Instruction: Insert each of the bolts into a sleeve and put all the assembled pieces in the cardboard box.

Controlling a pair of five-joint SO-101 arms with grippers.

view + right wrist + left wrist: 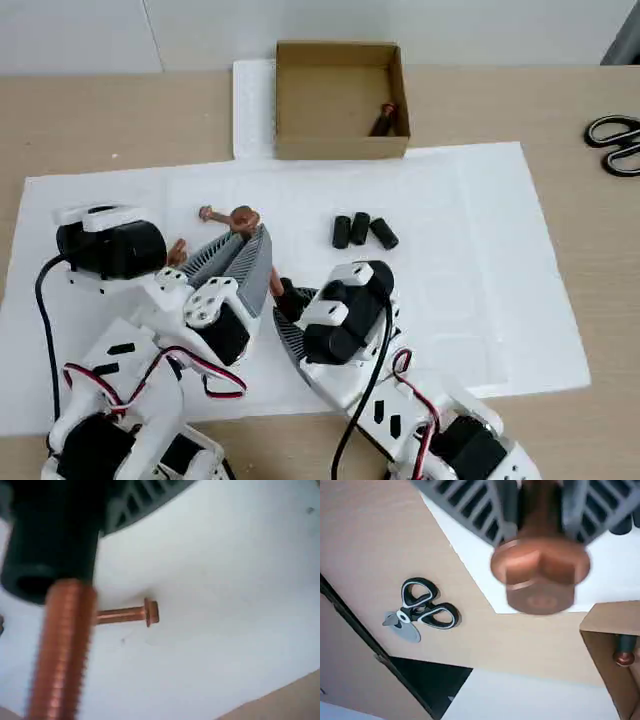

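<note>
As logged from high view, found left hand (248, 238) closed on held bolt (244, 218), gripped by shank, hex flange head projecting past fingertips toward 12 o'clock. Confirmed in left wrist view: copper head clear of jaws, shank pinched between them.

Found right hand (288, 305) at approx 4 o'clock of left hand, just beside it, closed on held sleeve (50, 535); black, open mouth exposed. Noted threaded shank (60, 655), copper, crossing in front of that mouth in rt wrist view. Whether entered or only in front: cannot tell.

Located on white sheet (480, 300):
- loose bolt (212, 214) at 9 o'clock of held bolt, touching or nearly so.
- second loose bolt (177, 250) at 8 o'clock, partly hidden by left arm.
- three loose sleeves (360, 228) at 3 o'clock of held bolt, side by side, well apart from both hands.
- flat bolt (127, 614) past held sleeve in rt wrist view; which of the loose two, cannot tell.

Located cardboard box (283, 100) at 12 o'clock edge of sheet, w/ one assembled piece (384, 120) in its 4 o'clock corner. Noted scissors (615, 143) on bare surface (100, 110) at 2 o'clock, off sheet.
</note>
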